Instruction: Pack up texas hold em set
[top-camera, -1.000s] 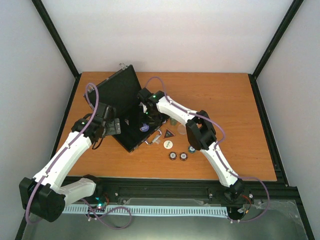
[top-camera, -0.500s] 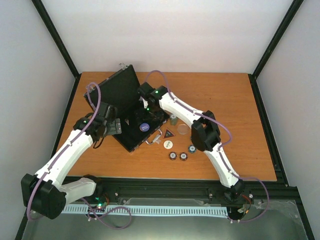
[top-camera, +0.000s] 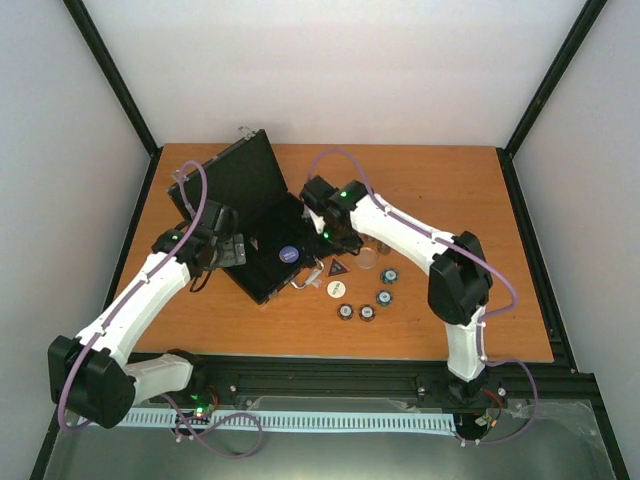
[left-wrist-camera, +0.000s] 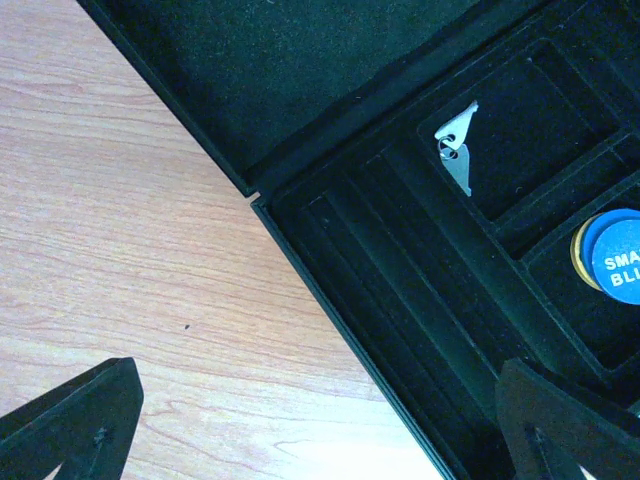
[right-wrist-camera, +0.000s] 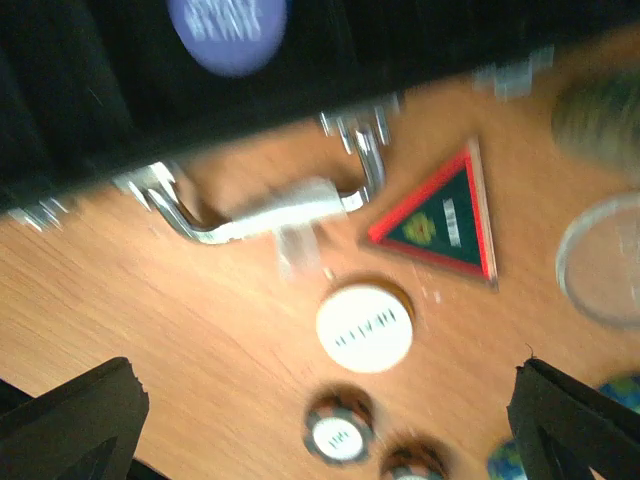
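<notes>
The black case (top-camera: 225, 185) lies open at the table's left, lid raised, tray (top-camera: 262, 262) flat. A blue small blind disc (top-camera: 288, 254) sits in a tray slot; it also shows in the left wrist view (left-wrist-camera: 615, 258) and, blurred, in the right wrist view (right-wrist-camera: 228, 25). Beside the case's silver handle (right-wrist-camera: 270, 215) lie the dark triangular token (top-camera: 338, 267), a white disc (top-camera: 336, 288) and several striped chip stacks (top-camera: 356, 313). My right gripper (top-camera: 335, 235) is open and empty above the token (right-wrist-camera: 440, 225) and white disc (right-wrist-camera: 365, 328). My left gripper (top-camera: 228, 250) is open and empty over the tray's left edge (left-wrist-camera: 330, 290).
A clear round lid (top-camera: 367, 258) lies right of the token. Small silver keys (left-wrist-camera: 457, 150) rest in a tray compartment. Two more chip stacks (top-camera: 387, 286) sit further right. Bare wooden table (top-camera: 450, 200) stretches to the right and back.
My right gripper has moved off the tray, rightward to above the loose pieces, leaving the blue disc in its slot. My left arm has barely moved.
</notes>
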